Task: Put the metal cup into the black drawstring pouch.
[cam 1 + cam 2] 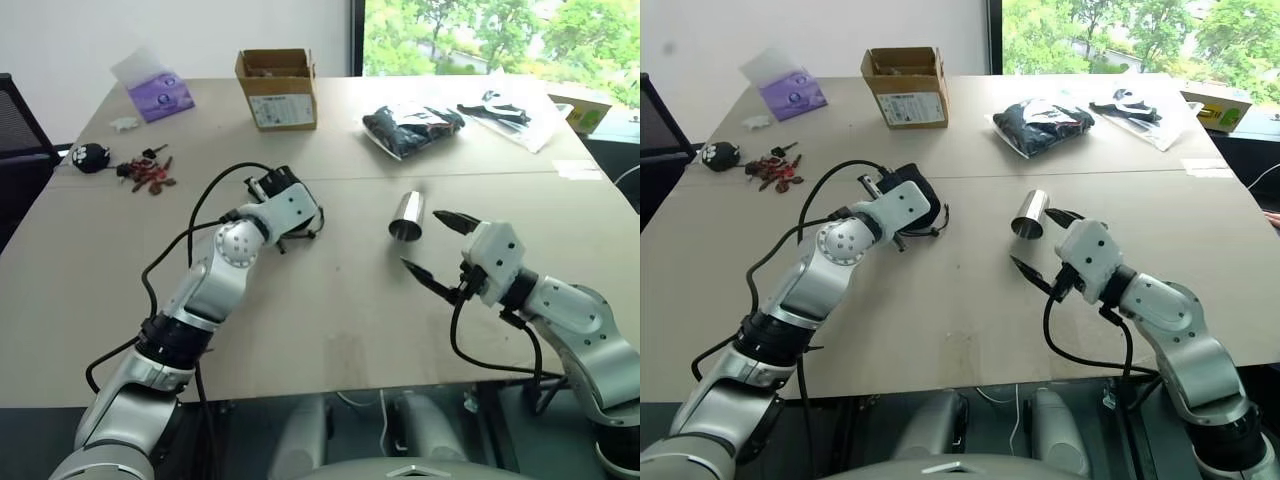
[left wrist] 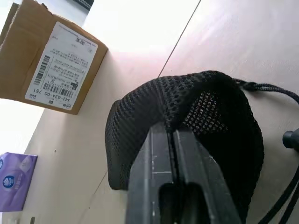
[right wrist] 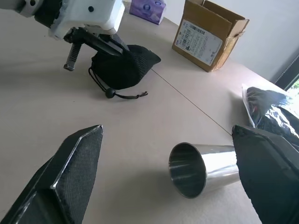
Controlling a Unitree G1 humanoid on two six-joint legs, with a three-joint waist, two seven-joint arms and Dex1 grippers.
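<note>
The metal cup (image 3: 201,168) is seen lying on its side on the tabletop (image 1: 330,330), between the spread, empty fingers of the right gripper (image 1: 437,246). Well apart, the black drawstring pouch (image 3: 122,65) is pinched by the clenched fingers of the left gripper (image 3: 110,45), near a cardboard box (image 1: 277,88)

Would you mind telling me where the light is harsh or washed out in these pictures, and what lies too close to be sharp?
Left eye view: the window glows overexposed. Left wrist view: the table bleaches white near the cardboard box; the left gripper, shut on the black drawstring pouch, is softly blurred. Right wrist view: the metal cup carries bright reflections.
</note>
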